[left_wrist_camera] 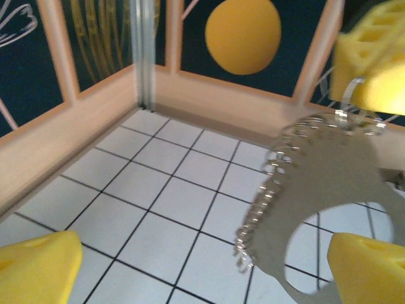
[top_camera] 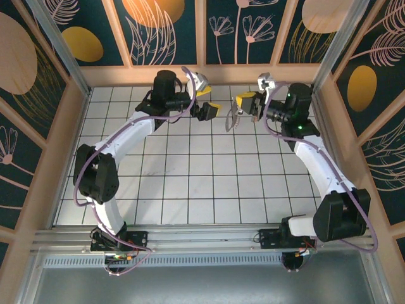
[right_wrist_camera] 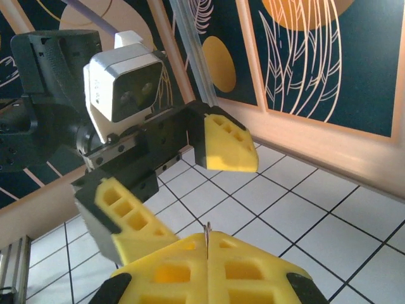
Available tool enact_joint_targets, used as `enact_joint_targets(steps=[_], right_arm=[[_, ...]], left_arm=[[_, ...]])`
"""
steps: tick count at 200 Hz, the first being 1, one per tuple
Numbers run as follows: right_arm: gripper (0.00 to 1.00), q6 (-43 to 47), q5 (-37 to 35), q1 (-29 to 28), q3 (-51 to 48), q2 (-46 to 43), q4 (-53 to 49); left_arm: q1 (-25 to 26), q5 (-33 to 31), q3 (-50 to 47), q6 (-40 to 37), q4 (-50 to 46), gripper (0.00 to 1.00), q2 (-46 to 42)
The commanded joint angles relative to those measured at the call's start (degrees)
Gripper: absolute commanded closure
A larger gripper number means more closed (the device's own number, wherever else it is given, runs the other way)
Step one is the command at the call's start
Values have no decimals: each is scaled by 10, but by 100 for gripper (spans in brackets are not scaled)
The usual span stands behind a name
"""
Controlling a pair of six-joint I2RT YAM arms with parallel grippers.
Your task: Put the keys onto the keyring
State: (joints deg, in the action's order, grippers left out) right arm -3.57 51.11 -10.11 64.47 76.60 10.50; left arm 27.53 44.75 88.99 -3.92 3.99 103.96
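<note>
Keyring (left_wrist_camera: 316, 171) hangs in mid-air over the far tiles, pinched in the clenched right gripper (right_wrist_camera: 207, 250). It is offered toward the left gripper (right_wrist_camera: 180, 183), which faces it with jaws released wide, probably to steady the loop. No keys can be made out.

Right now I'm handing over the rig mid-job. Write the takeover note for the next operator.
Left gripper: open, empty, facing the right one at close range.
Right gripper: shut on the keyring, which hangs from its pads off the tiled floor, just ahead of the left fingers.
Keys: I cannot pick them out, and it is unclear whether any are on the ring.
Done: ring held up and presented.
Left: locate the keys and thread them on.
</note>
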Motion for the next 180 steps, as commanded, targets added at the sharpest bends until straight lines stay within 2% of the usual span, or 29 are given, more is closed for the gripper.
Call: enact_joint_targets(steps=[1,46,83,119,156,180], right_arm=[[100,55,22,3,54,23,-63],[100,84,47,4,83,51,-85],[100,131,75,10,134,88,-148],[100,162,111,13,147,103,-184],[100,166,158,12,140,102,-182],[100,162,166,10,128,91,-172]], left_arm=[[-4,79,37,-11,-5,1,7],[-8,127,45,-9,-3,1,7],[-13,164,50,-29,-16,2,-1],[-20,205,82,-50,-57,24,17],[-22,231,105,-64,-85,30,34],[-22,240,111,-63,-90,38,41]])
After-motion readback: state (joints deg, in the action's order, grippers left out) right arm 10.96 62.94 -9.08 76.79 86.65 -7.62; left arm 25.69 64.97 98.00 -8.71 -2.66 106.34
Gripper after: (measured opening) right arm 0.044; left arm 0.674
